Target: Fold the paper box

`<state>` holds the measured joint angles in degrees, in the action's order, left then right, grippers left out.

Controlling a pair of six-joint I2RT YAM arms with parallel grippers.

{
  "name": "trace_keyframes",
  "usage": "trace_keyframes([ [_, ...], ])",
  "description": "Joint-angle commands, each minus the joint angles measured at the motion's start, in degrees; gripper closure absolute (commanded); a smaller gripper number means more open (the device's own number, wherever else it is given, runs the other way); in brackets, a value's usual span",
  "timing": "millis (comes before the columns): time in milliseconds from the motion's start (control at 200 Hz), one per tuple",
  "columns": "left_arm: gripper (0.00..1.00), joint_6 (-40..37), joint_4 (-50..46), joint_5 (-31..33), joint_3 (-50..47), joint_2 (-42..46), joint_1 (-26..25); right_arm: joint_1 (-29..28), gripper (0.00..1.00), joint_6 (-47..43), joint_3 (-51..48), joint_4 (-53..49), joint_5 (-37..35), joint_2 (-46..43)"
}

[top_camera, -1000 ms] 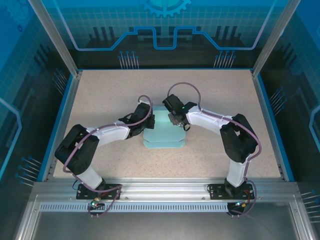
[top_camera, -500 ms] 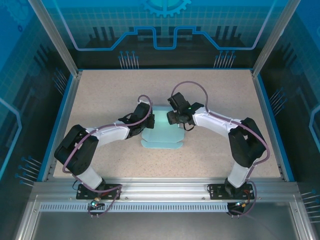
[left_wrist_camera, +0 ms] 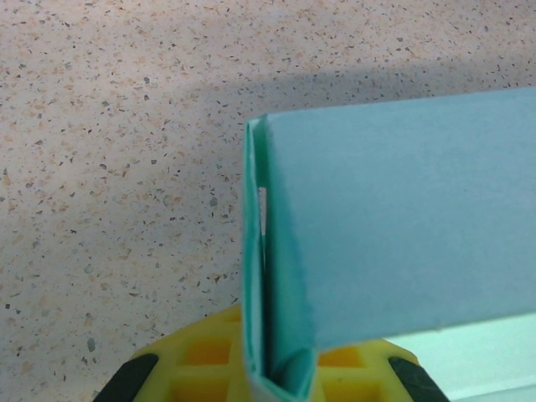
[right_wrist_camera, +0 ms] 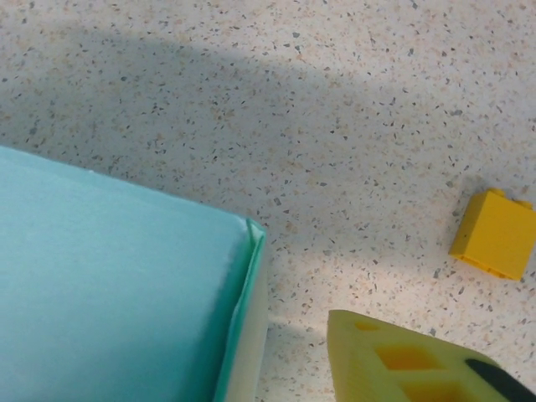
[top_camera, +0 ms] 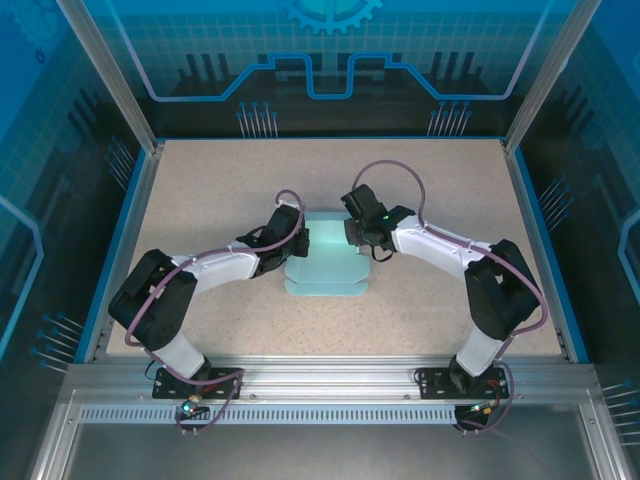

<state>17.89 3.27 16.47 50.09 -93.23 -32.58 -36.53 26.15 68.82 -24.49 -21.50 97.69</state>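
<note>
Mid-table, on the speckled beige tabletop point(top_camera: 220, 200), sits the pale light-blue thin-card paper box point(top_camera: 325, 272), partly folded, its near flap lying flat toward the arm bases. Both arms are reaching in from either side. From overhead, the left gripper point(top_camera: 292, 240) is right on the box's left edge, and the left wrist camera confirms it: a doubled wall of blue card point(left_wrist_camera: 276, 335) runs straight down between the yellow fingers point(left_wrist_camera: 201, 352), pinched tight there, with a broad panel of the box slanting away to the right. That's a firm clamp on the card.

Over on the other side, the right gripper point(top_camera: 358, 236) hovers at the box's far right corner. Its wrist view looks down on that corner point(right_wrist_camera: 251, 239), edge layers showing, and one yellow fingertip point(right_wrist_camera: 402, 356) stands just beside the box, apart from it, over bare table. Jaws parted, the box's right edge between them, not yet gripped. A small yellow-orange plastic block point(right_wrist_camera: 494, 233) lies on the table further right, well clear of the box.
</note>
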Motion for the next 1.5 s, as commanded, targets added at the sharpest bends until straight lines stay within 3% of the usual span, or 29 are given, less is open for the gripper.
trace_keyframes([
  [0, 0.95, -0.37, 0.95, -0.23, -0.05, 1.85, -0.03, -0.91, 0.66, 1.43, 0.69, 0.12, -5.09, 1.75],
  [335, 0.95, -0.64, 0.39, -0.68, 1.01, 1.41, -0.07, -1.96, 0.80, 3.24, 1.62, 1.29, -13.79, 3.44],
  [1126, 0.95, -0.66, -0.43, -1.09, 1.77, 0.86, -1.09, -2.33, 0.87, 1.61, 7.41, -4.03, -30.08, 13.37],
  [1351, 0.95, -0.62, -0.40, -0.97, 1.51, 0.80, -1.14, -1.80, 0.87, 0.81, 6.97, -3.22, -28.46, 12.81],
  [1496, 0.95, -0.51, -0.46, -0.93, 1.64, 0.81, -1.16, -1.45, 0.84, -0.71, 4.40, 1.27, -20.68, 8.67],
])
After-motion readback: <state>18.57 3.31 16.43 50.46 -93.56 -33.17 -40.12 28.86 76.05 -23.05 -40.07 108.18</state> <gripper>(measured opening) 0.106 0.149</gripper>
